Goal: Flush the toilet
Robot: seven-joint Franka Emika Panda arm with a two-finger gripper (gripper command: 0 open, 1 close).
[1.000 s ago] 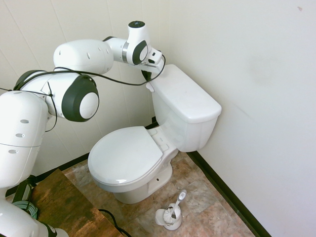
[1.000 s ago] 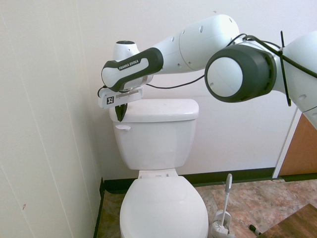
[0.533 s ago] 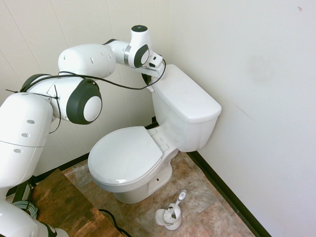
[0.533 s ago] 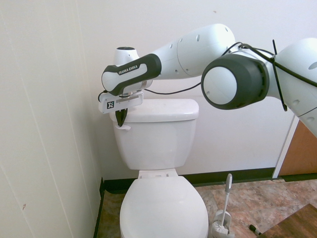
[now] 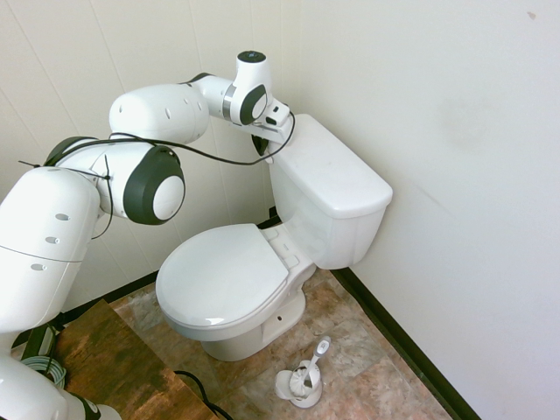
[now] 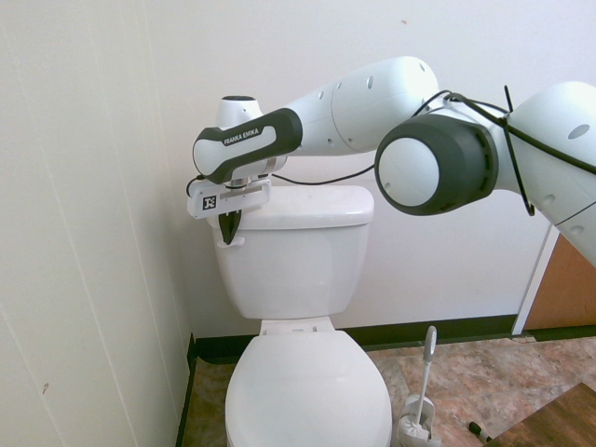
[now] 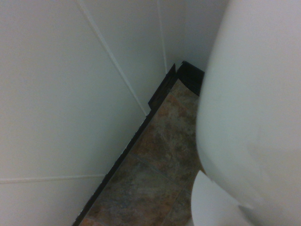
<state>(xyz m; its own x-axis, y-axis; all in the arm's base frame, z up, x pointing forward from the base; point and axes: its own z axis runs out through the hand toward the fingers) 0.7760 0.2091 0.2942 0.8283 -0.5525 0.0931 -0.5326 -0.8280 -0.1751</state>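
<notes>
Gripper [image 6: 229,235] of mine, fingers pinched together, points down onto the flush lever [image 6: 229,241] at the tank's front corner beside the wall, placed to press it; toilet [image 6: 296,307] fills the corner.

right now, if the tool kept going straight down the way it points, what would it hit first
Most likely the flush lever on the toilet tank: the tool points down right over it. Contact isn't clear.

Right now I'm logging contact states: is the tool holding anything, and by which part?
Nothing looks gripped. The tool points down at the flush lever on the toilet tank's front corner; whether it touches or presses the lever cannot be told.
</notes>
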